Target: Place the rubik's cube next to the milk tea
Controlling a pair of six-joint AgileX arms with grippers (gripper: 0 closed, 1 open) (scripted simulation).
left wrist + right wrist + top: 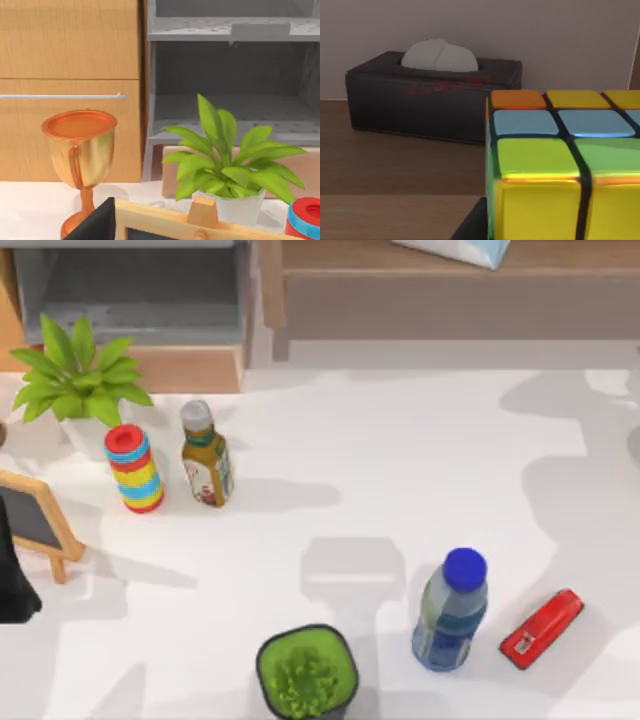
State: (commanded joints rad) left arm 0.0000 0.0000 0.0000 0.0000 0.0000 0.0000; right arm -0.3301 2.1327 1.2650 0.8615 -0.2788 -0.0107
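Item: rubik's cube, close up against the right wrist camera, square-on with no long axis, over a brown wooden surface with a black tissue box behind it; whether the right gripper clasps it cannot be told. Destination: milk tea bottle, upright at the far left of the white table, just beside a striped can. Free table lies to the bottle's right. The left arm is parked at the left edge, its grip likewise undeterminable.
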